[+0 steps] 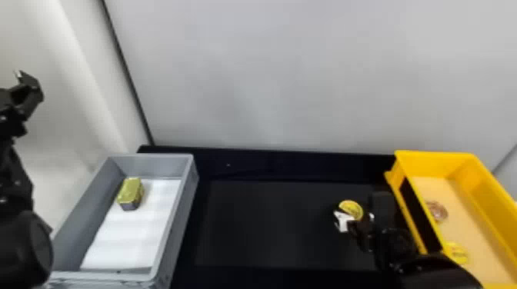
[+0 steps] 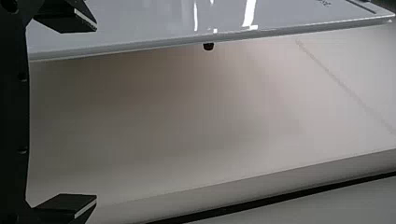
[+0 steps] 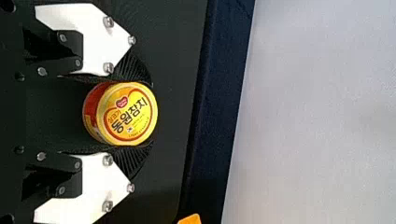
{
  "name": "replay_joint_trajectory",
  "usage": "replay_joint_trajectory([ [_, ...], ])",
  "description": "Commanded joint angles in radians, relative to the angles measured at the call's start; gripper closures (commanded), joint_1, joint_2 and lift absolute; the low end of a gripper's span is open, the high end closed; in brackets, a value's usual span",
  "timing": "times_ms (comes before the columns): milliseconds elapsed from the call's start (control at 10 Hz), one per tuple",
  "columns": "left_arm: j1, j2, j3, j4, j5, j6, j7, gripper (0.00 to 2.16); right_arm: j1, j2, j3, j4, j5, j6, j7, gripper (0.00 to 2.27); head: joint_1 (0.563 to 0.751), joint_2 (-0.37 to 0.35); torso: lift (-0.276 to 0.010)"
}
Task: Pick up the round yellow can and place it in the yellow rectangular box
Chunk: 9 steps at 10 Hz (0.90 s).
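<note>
On the dark table, just left of the yellow rectangular box, my right gripper surrounds the round yellow can. In the right wrist view, the right gripper has its two ribbed black pads pressed against opposite sides of the can, whose printed lid faces the camera. My left gripper is parked high at the far left, beyond the grey box; in its wrist view the left gripper stands open with nothing between its fingers.
At the left is a grey box with a white liner and a gold rectangular can. Inside the yellow box lie a brownish round can and another yellow round can. A pale wall rises behind the table.
</note>
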Motion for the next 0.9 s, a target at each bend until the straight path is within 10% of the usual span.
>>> replay_joint_trajectory([
  [0, 0.001, -0.003, 0.0, 0.0, 0.001, 0.0, 0.0, 0.01, 0.011, 0.005, -0.002, -0.015, 0.0, 0.002, -0.014, 0.73, 0.694, 0.014, -0.061],
  [800, 0.001, -0.003, 0.002, 0.001, 0.004, 0.006, 0.0, 0.01, 0.068, -0.001, -0.026, -0.426, 0.091, 0.098, -0.079, 0.73, 0.694, 0.014, -0.061],
])
